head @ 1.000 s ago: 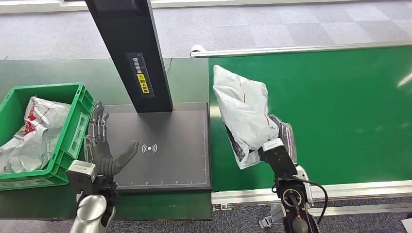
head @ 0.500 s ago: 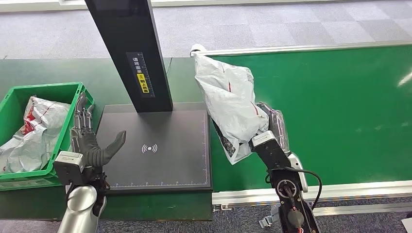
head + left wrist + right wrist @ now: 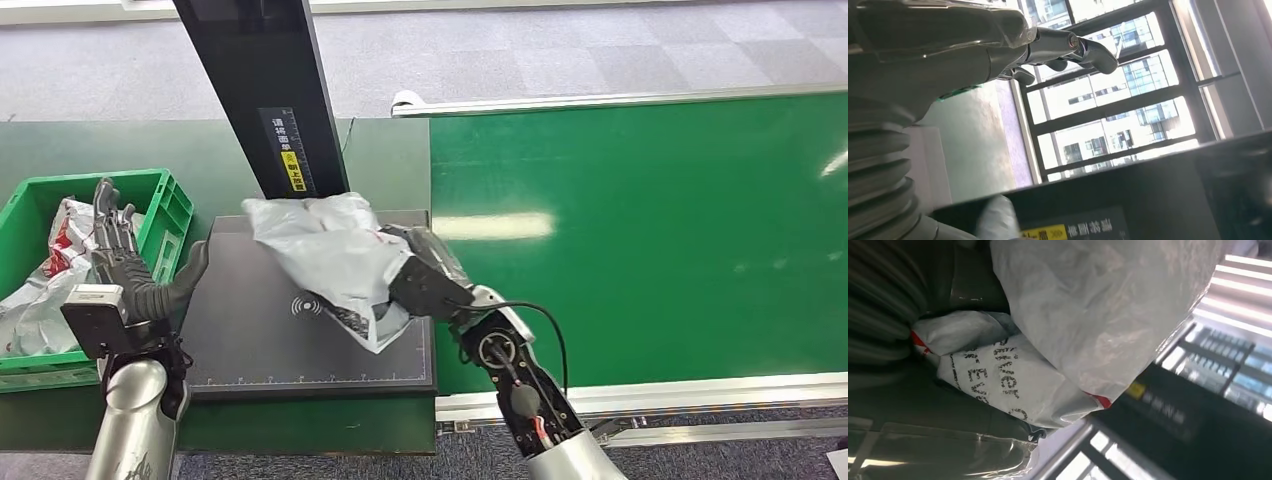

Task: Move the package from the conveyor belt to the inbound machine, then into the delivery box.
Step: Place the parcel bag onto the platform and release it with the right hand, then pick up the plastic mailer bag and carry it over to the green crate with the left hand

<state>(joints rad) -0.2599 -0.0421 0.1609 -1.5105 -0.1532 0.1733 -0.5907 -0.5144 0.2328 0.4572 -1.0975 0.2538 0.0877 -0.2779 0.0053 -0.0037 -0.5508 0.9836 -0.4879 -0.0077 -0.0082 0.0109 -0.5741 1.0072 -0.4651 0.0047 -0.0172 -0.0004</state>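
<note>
The left hand point(image 3: 125, 275) hovers beside the green box point(image 3: 160, 225), fingers spread, holding nothing. Over the scanner plate point(image 3: 260, 345), the right hand point(image 3: 430, 285) grips the package point(image 3: 325, 255) — limp plastic that could slip or snag the scanner's post point(image 3: 265, 100).

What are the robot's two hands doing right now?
Left hand: open, holding nothing, raised beside the green box.
Right hand: holding the white package over the black scanner plate.

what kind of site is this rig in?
Likely a parcel-sorting or logistics test cell: a green conveyor belt, a black scanning platform with an upright post, and a green crate of bagged packages. The right hand holds a package.
</note>
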